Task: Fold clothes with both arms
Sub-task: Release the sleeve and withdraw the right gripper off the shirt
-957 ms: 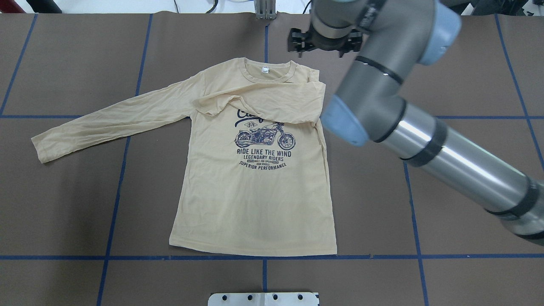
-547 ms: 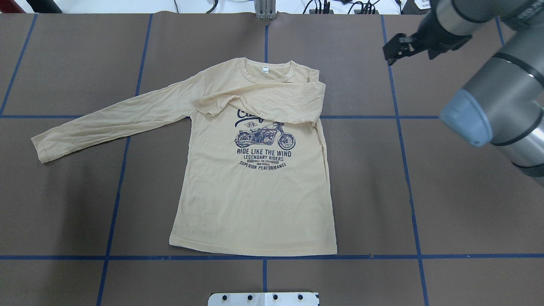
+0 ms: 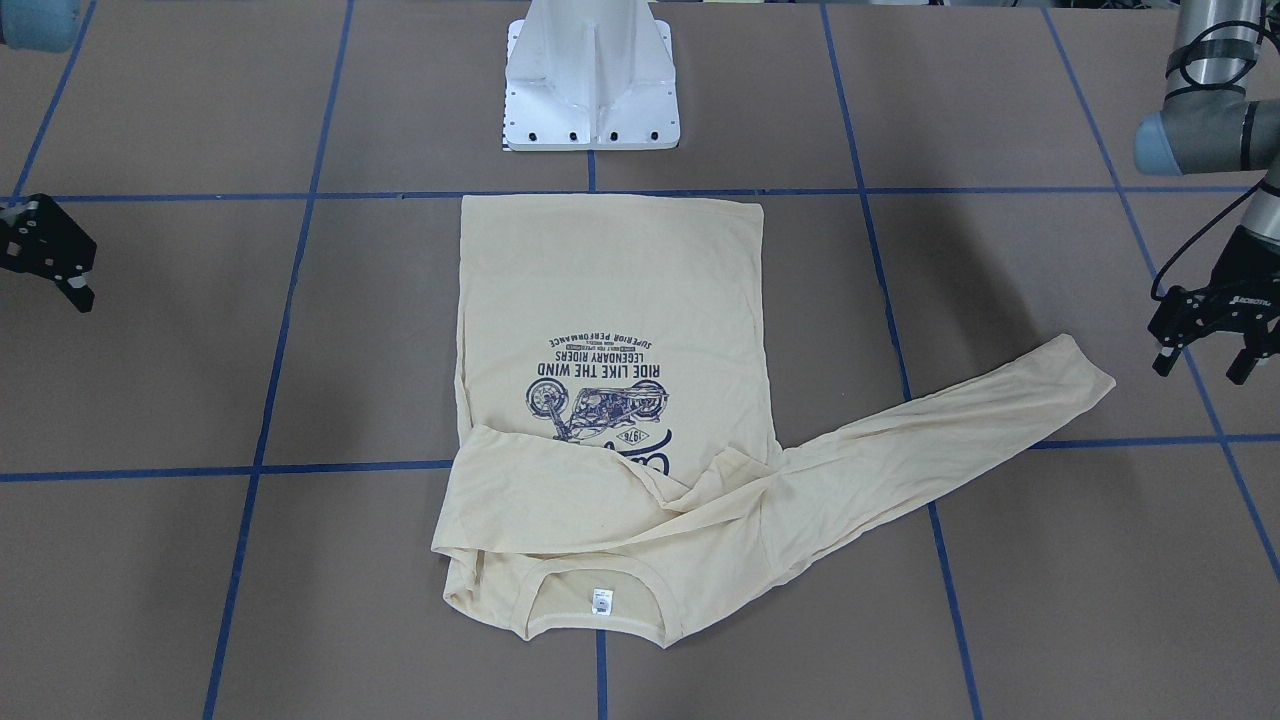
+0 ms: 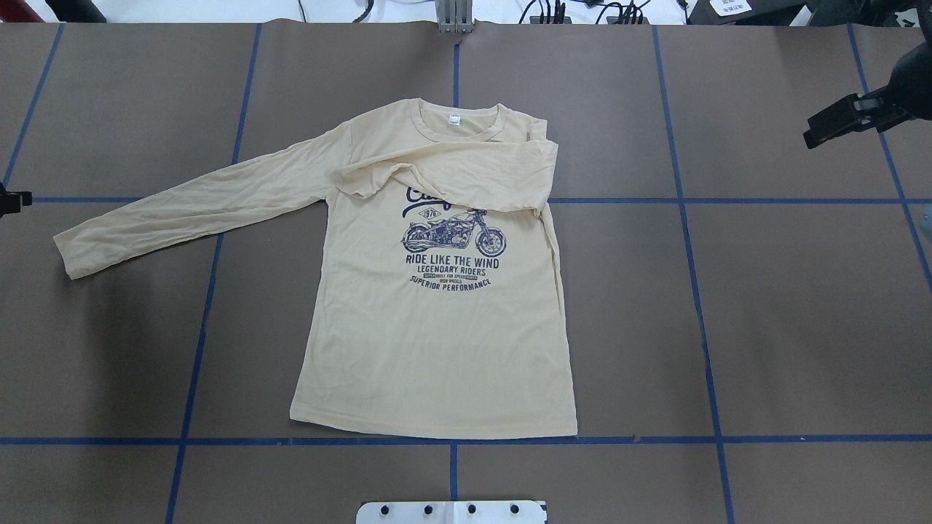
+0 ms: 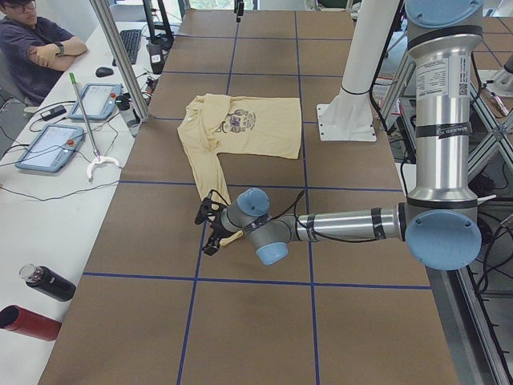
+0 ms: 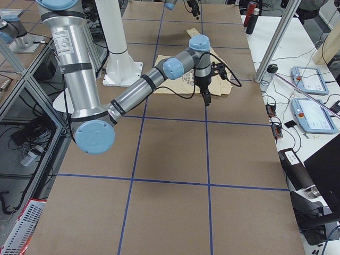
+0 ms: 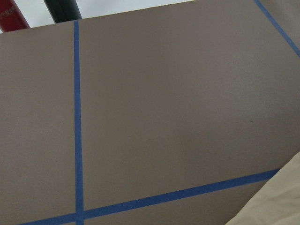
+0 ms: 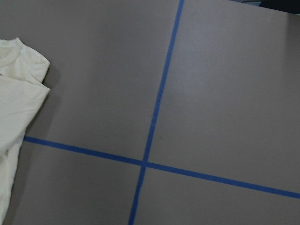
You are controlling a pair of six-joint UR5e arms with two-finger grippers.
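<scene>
One brown paper-covered tabletop, ruled into squares by blue tape, fills every view. One pale cream-yellow long-sleeved T-shirt lies flat on it, chest up, in the middle of the overhead frame, with its neck toward the top edge and its hem along the lower tape line. One sleeve stretches out to the left of that frame. The other sleeve is folded across the chest and covers the top of the single navy motorcycle print.

Two grey-and-silver jointed robot arms are in view. The left arm is the large near one in the left-side view, and the right arm is the large near one in the right-side view. One white metal pedestal base stands at the top centre of the front-facing frame.

There are two black two-finger pincers. The left pincer hangs at the right edge of the front-facing frame, just beside the cuff of the stretched sleeve and not touching it. Its fingers are apart and nothing is between them. The right pincer is in the upper right of the overhead frame, well apart from the shirt. It shows side-on, but its fingers are apart.

One small white neck label sits inside the collar.
</scene>
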